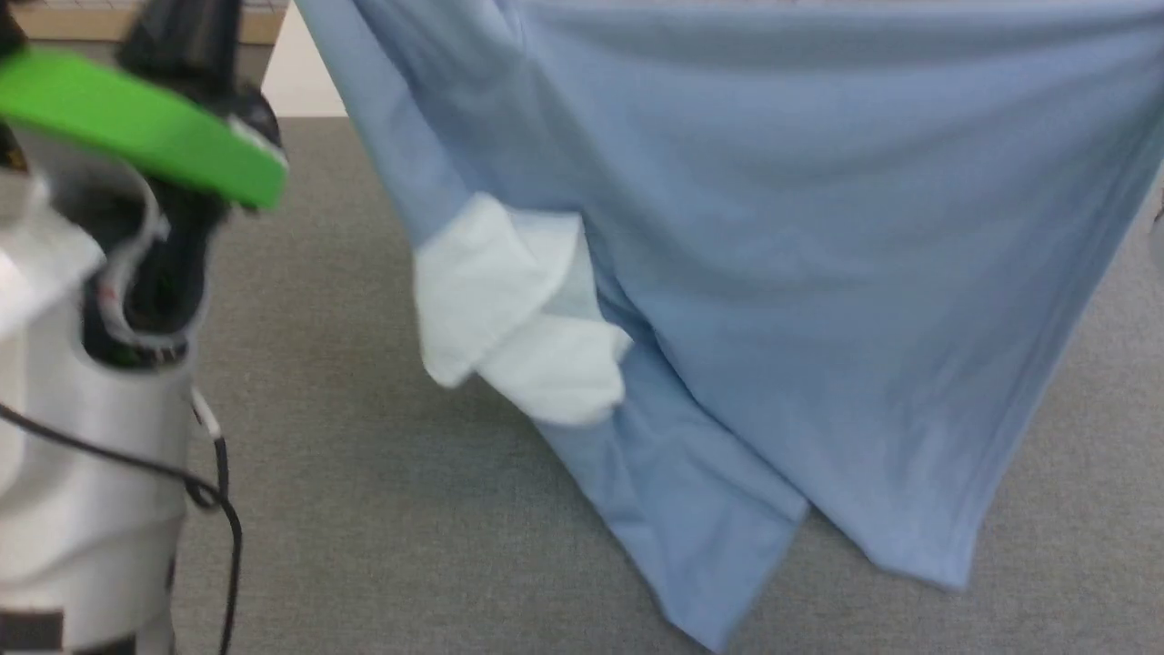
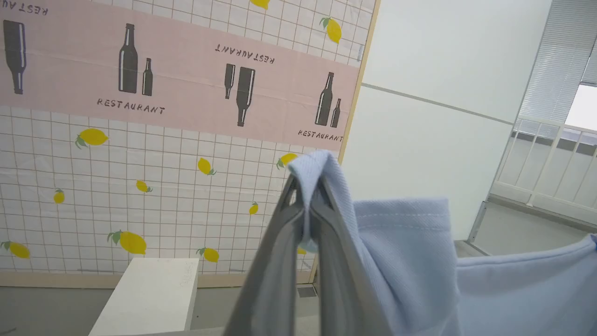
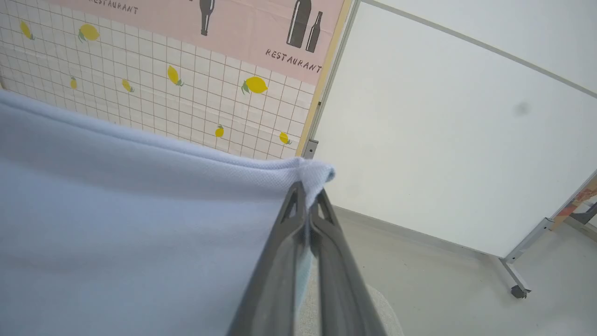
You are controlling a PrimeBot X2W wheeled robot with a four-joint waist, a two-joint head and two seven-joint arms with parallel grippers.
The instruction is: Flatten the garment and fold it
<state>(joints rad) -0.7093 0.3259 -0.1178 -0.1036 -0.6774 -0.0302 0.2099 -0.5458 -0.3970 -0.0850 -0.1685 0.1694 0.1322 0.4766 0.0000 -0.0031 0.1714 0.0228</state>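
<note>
Left gripper [image 2: 305, 200] and right gripper [image 3: 308, 198] are clamped on the garment [image 1: 818, 273], its white collar [image 1: 509, 309] shown hanging in the head view.

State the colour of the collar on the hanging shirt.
White collar on the light blue knit polo shirt; head view shows it best.

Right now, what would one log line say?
left claw: shut on garment | right claw: shut on garment | garment: hanging, white collar low
</note>
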